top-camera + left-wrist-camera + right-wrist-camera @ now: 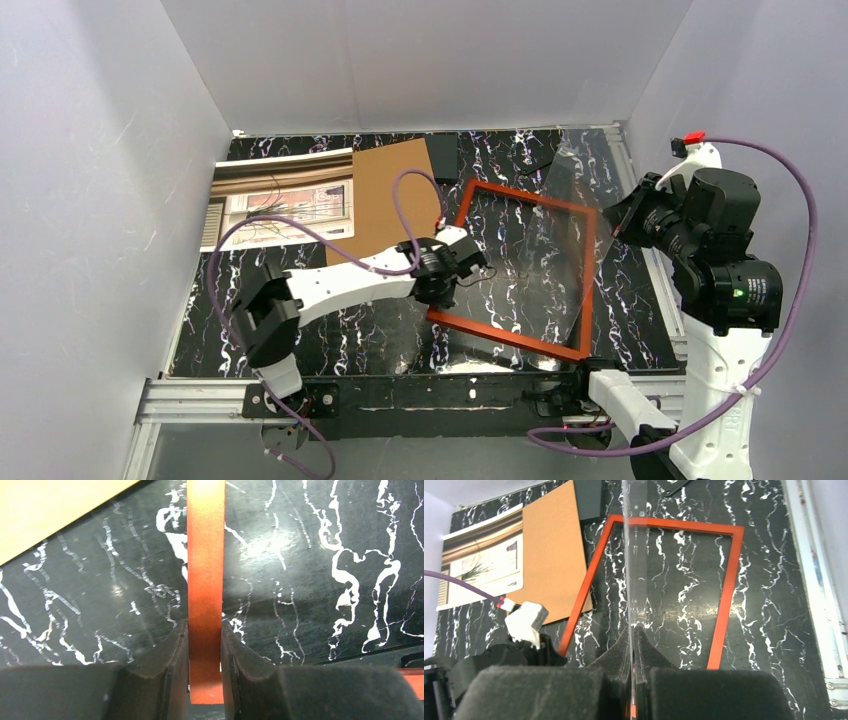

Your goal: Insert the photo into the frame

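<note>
Plainly, left tool (205, 635) clenched on frame (205, 555) edge, right tool (633, 635) pinching clear sheet (634, 545) over frame

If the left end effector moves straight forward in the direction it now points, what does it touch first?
Likely the black table top, right behind the frame that the left end effector grips; depth is unclear.

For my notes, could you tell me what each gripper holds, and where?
Left gripper: thin orange-red rectangular frame, left rail. Right gripper: clear transparent sheet, edge.
</note>
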You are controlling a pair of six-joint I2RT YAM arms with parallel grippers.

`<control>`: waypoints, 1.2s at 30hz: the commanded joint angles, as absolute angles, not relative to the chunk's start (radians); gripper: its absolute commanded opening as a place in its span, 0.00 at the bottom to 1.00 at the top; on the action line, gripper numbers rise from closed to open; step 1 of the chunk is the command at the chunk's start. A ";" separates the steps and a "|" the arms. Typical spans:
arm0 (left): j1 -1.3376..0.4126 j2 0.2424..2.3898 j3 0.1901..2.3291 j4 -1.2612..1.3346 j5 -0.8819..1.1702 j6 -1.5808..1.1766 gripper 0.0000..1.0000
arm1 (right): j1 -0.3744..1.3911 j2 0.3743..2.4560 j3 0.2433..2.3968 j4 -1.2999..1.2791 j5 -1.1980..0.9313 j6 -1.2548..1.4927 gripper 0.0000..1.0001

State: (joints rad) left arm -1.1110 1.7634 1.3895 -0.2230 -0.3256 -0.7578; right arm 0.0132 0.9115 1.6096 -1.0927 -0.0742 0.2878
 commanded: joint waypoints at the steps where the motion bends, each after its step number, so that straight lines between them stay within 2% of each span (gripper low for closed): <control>1: -1.105 1.621 1.282 -0.300 -0.450 -0.826 0.00 | 0.011 0.886 1.577 -1.006 -0.184 0.279 0.01; 9: -1.099 1.470 1.050 -0.325 -0.471 -0.932 0.00 | 0.011 0.859 1.465 -0.939 -0.350 0.290 0.01; 15: -1.102 1.408 0.894 -0.319 -0.429 -1.034 0.00 | 0.011 0.855 1.389 -0.910 -0.397 0.288 0.01; 21: -1.104 1.390 0.874 -0.345 -0.461 -1.018 0.00 | 0.012 0.856 1.353 -0.897 -0.401 0.287 0.01; 22: -1.104 1.391 0.881 -0.351 -0.463 -1.006 0.07 | 0.012 0.856 1.352 -0.898 -0.402 0.285 0.01; 23: -1.104 1.395 0.886 -0.356 -0.460 -0.992 0.27 | 0.011 0.855 1.351 -0.899 -0.402 0.283 0.01; 24: -1.104 1.397 0.892 -0.363 -0.459 -0.986 0.38 | 0.011 0.855 1.351 -0.901 -0.400 0.280 0.01; 26: -1.104 1.396 0.896 -0.372 -0.462 -0.977 0.69 | 0.011 0.854 1.350 -0.907 -0.395 0.274 0.01; 27: -1.105 1.393 0.898 -0.382 -0.470 -0.975 0.77 | 0.011 0.854 1.349 -0.910 -0.391 0.272 0.01; 32: -1.102 1.371 0.919 -0.401 -0.494 -0.881 0.93 | 0.012 0.849 1.353 -0.922 -0.358 0.267 0.01; 36: -1.035 1.351 0.900 -0.344 -0.384 -0.818 0.94 | 0.011 0.849 1.350 -0.923 -0.357 0.271 0.01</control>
